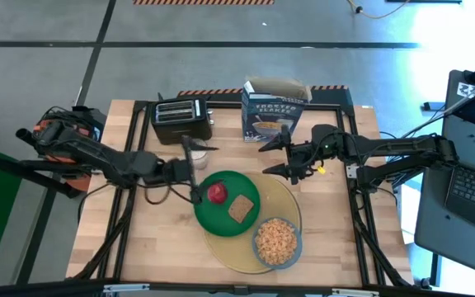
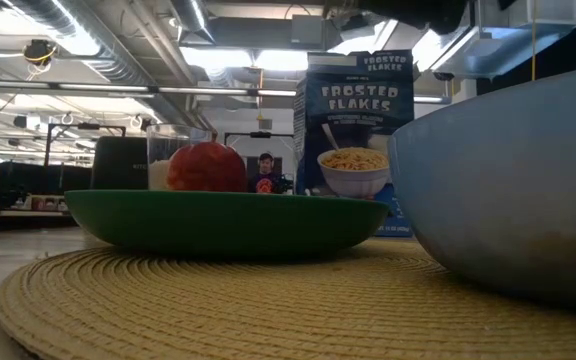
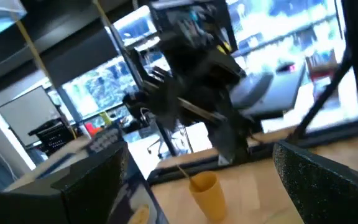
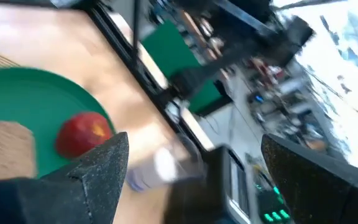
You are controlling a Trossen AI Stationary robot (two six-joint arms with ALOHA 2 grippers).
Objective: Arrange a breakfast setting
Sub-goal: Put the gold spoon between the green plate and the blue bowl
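The round yellow mat (image 1: 246, 247) lies at the table's near middle. The green plate (image 1: 221, 219) rests on its left part and carries the red apple (image 1: 217, 193) and the toast slice (image 1: 239, 209). The blue-grey bowl (image 1: 276, 242), full of cereal, sits on the mat's near right. The blue cereal box (image 1: 272, 114) stands upright at the far edge. The milk glass (image 1: 201, 158) stands on the table just far of the plate. The orange cup (image 3: 204, 194) stands under my right arm. My left gripper (image 1: 192, 169) is open by the glass and the plate's left rim. My right gripper (image 1: 266, 159) is open above the table, right of the plate.
A black toaster (image 1: 180, 120) stands at the far left of the table. A laptop on a stand (image 1: 468, 181) is beyond the table's right edge. Bare wood lies at the near left and along the right side.
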